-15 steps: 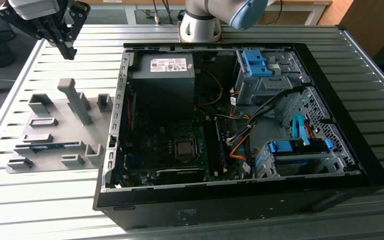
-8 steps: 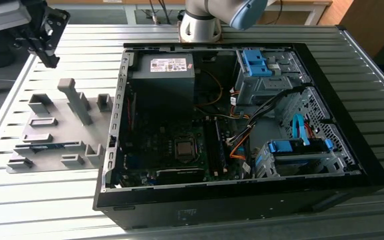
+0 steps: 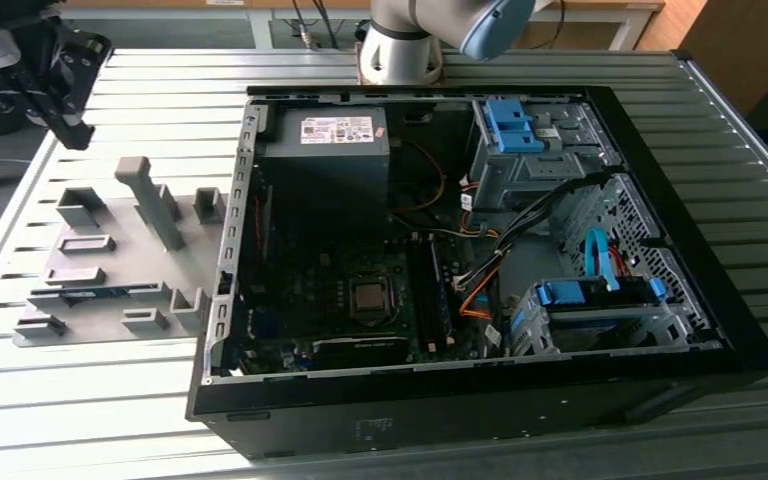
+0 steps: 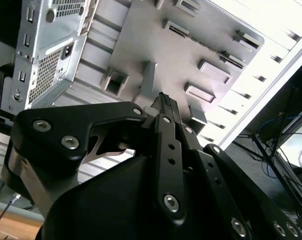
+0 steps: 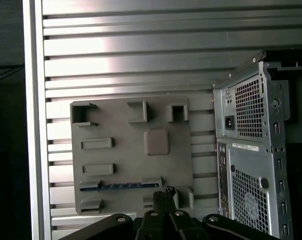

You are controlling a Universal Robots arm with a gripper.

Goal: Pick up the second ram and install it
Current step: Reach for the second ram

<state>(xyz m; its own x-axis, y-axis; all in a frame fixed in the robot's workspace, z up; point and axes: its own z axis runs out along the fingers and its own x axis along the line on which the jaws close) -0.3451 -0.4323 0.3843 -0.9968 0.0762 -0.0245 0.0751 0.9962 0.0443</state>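
One slim, dark blue-green ram (image 5: 122,186) lay in a slot of the matte gray plastic holder plate (image 5: 116,131), beneath the black claw (image 5: 167,191), whose fingers met, gripping nothing. Beside the claw stood the perforated steel computer case (image 5: 251,115).

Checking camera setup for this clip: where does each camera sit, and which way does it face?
Exterior view: off the arm, looking down on the table, open computer case and holder tray; shows the arm's base and the gripper at the exterior view's left.
First wrist view: on the wrist, facing straight down past the shut gripper onto the tray holding the second ram.
Second wrist view: on the wrist, looking obliquely along the gripper toward the tray.
Shared: both wrist views show the tray and the case's rear panel.
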